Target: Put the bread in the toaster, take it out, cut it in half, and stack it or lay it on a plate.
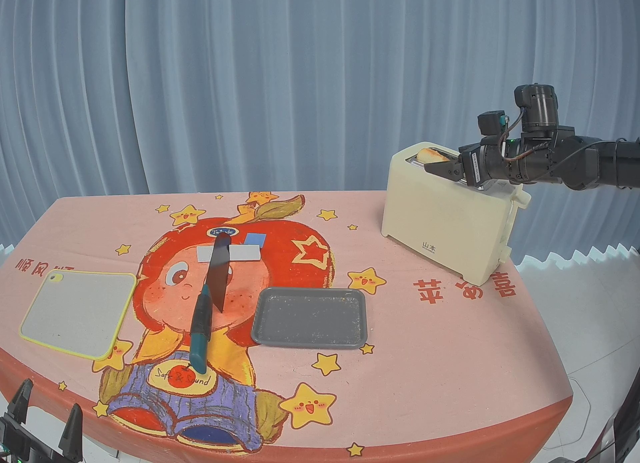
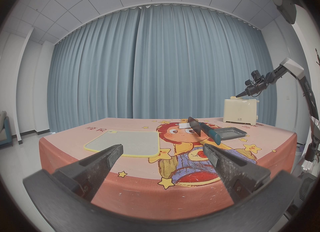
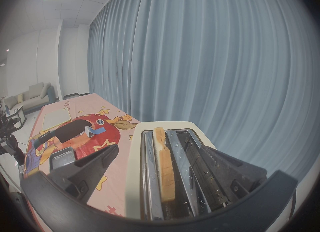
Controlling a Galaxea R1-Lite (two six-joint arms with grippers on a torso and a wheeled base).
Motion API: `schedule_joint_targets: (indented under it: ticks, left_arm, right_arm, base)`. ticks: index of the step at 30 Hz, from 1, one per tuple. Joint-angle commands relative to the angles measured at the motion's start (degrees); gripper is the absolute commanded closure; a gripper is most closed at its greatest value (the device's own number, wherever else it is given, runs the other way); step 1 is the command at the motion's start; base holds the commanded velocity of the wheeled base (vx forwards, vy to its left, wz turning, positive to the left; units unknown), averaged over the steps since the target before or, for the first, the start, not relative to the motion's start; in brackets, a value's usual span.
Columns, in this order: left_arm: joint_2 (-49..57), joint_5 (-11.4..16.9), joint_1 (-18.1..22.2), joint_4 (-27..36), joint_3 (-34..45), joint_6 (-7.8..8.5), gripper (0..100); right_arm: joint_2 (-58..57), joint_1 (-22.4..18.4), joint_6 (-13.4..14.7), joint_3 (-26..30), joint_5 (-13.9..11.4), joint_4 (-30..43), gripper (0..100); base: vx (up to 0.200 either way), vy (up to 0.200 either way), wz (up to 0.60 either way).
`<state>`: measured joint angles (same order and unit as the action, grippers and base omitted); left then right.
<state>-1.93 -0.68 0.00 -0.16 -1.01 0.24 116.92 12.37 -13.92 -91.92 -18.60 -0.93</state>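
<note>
Cream plastic toaster (image 1: 447, 224) stands at the table's (image 1: 433, 364) far right, with a small dark mark on its side that we leave unread. The right wrist view looks down into both slots, where the bread (image 3: 165, 169) stands upright, poking up from the one toward the table's middle. From the head view we catch just its top edge. The right end effector (image 3: 159, 148) hangs released above the slots, seemingly clear of the slice. The left end effector (image 2: 162, 147), also released, sits off the near left edge, facing the cutting board (image 2: 128, 142) and knife (image 2: 203, 129).
</note>
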Motion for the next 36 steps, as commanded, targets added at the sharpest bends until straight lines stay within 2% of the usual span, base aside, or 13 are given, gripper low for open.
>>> schedule_joint_targets:
  ticks: [1,7,8,36]
  left_arm:
    - [-0.1,-0.02,0.0,-0.02,1.01,0.02,0]
    - [-0.1,-0.02,0.0,-0.02,1.01,0.02,0]
    - [-0.1,-0.02,0.0,-0.02,1.01,0.02,0]
    - [-0.1,-0.02,0.0,-0.02,1.01,0.02,0]
  right_arm:
    - [1.82,0.02,-0.14,-1.16,0.06,0.05,0]
    - [2.87,-0.16,-0.14,-2.74,0.67,0.05,0]
    - [3.23,-0.33,-0.14,-2.92,0.94,0.05,100]
    - [-0.29,0.11,-0.67,-3.0,1.29,0.14,100]
  base:
    - [0.0,0.0,0.0]
    - [0.0,0.0,0.0]
    - [0.0,0.0,0.0]
    - [0.0,0.0,0.0]
